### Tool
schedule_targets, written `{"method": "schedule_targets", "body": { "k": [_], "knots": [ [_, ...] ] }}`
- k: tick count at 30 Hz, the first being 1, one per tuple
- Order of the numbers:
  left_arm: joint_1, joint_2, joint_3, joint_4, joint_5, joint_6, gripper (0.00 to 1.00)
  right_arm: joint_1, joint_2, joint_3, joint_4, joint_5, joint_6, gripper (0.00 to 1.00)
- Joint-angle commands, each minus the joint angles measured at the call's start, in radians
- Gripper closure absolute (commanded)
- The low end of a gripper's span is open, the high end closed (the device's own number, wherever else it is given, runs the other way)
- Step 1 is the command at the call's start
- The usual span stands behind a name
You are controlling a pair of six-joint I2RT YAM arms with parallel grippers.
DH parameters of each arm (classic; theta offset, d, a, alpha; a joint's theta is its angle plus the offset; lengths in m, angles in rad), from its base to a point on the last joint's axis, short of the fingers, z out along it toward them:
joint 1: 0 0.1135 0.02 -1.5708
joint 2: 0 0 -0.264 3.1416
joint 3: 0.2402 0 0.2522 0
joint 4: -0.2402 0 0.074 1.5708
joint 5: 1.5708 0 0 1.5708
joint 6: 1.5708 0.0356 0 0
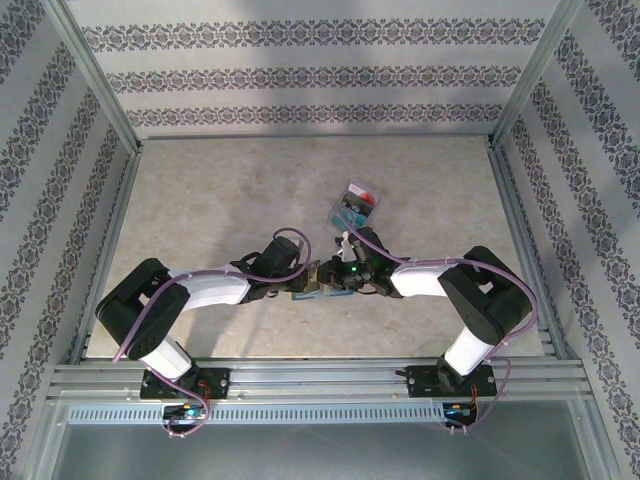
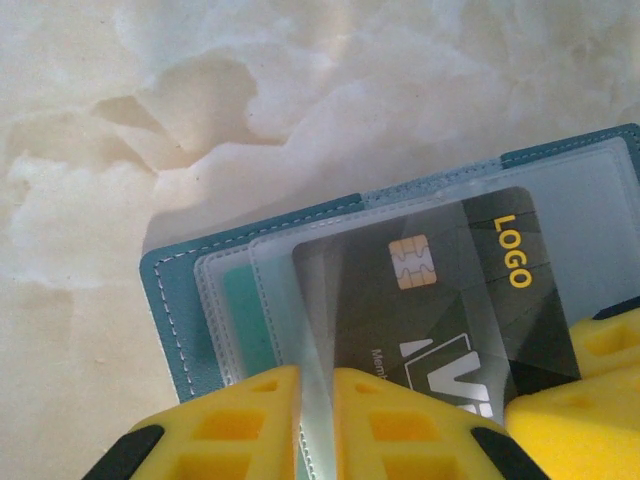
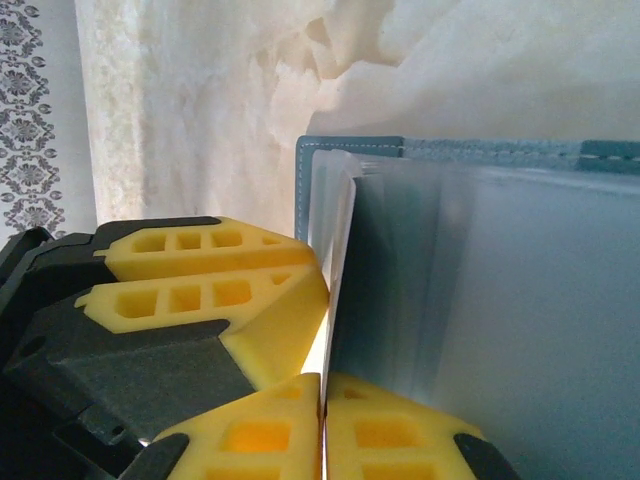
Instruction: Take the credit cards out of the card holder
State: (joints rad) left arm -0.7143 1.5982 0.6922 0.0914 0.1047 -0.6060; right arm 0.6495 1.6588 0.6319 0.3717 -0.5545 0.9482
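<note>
The blue-grey card holder [image 2: 165, 290] lies open on the table, between both grippers in the top view [image 1: 312, 293]. Its clear sleeves hold a dark credit card [image 2: 440, 300] with a chip and "LOGO", and a teal card [image 2: 245, 320] behind it. My left gripper [image 2: 315, 378] is slightly open at the edge of a clear sleeve [image 2: 320, 400]. My right gripper [image 3: 322, 385] is shut on a thin edge at the holder's [image 3: 450, 148] side, which looks like the dark card's. Its yellow finger [image 2: 600, 360] sits at that card's corner.
A small clear plastic box, with red and teal items in it, lies on the marble-look table behind the grippers. Metal rails [image 1: 320, 375] run along the near edge, and patterned walls close in the other sides. The left gripper's fingers [image 3: 200, 290] crowd against the right gripper.
</note>
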Motion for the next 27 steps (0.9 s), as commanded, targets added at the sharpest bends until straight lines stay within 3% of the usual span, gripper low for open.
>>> {"method": "schedule_targets", "body": {
  "k": [1, 27],
  "knots": [
    [-0.016, 0.008, -0.016, -0.024, -0.011, -0.007, 0.84, -0.008, -0.028, -0.009, 0.060, -0.005, 0.004, 0.91],
    [-0.016, -0.007, -0.036, -0.001, -0.071, -0.023, 0.84, -0.011, -0.047, 0.015, -0.045, 0.038, -0.037, 0.93]
  ]
}}
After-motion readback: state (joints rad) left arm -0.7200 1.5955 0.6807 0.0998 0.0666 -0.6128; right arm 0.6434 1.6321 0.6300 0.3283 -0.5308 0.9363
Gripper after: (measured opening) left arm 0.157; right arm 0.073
